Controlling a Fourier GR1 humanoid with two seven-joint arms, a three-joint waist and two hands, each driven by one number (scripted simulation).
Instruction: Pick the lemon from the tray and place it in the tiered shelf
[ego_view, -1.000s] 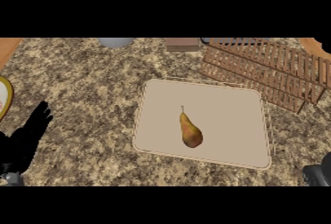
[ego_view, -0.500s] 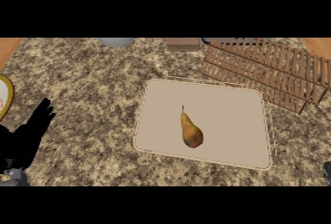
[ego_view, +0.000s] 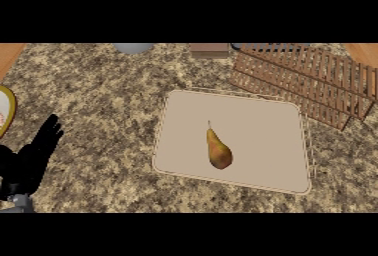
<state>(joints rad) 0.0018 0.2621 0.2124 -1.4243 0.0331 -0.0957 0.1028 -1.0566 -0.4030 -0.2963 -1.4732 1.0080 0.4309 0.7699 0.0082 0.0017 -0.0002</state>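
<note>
Counter (ego_view: 103, 95): speckled brown-and-cream stone, filling nearly the whole head view. A strip of orange-brown wood shows at the 11 o'clock corner and again at the 1 o'clock corner.

Tiered shelf (ego_view: 310, 82): brown slatted wooden rack, lying at 1 to 2 o'clock, its slats running diagonally. Its lower edge sits just beside the tray's far right corner; contact cannot be told.

Tray (ego_view: 258, 130): beige, square with rounded corners, thin raised rim, slightly rotated, occupying the centre to 4 o'clock.

Left hand (ego_view: 33, 160): black, at 8 o'clock near the left edge, fingers straight and pointing toward 12 o'clock, released, holding nothing. Well apart from the tray.

Right hand: does not show in the view.

Plate (ego_view: 4, 110): yellow-rimmed with white inside, cut off by the left edge at 9 o'clock, above the left hand.

Fruit (ego_view: 218, 150): the only item on the tray, just below and left of its centre. Shape and colour read as a pear, golden-brown, narrow stem end toward 12 o'clock, not a lemon.

Wooden block (ego_view: 209, 50): brown, at 12 o'clock, at the top edge.

Grey round object (ego_view: 133, 47): at 11 o'clock, partly cut off; identity cannot be told.
</note>
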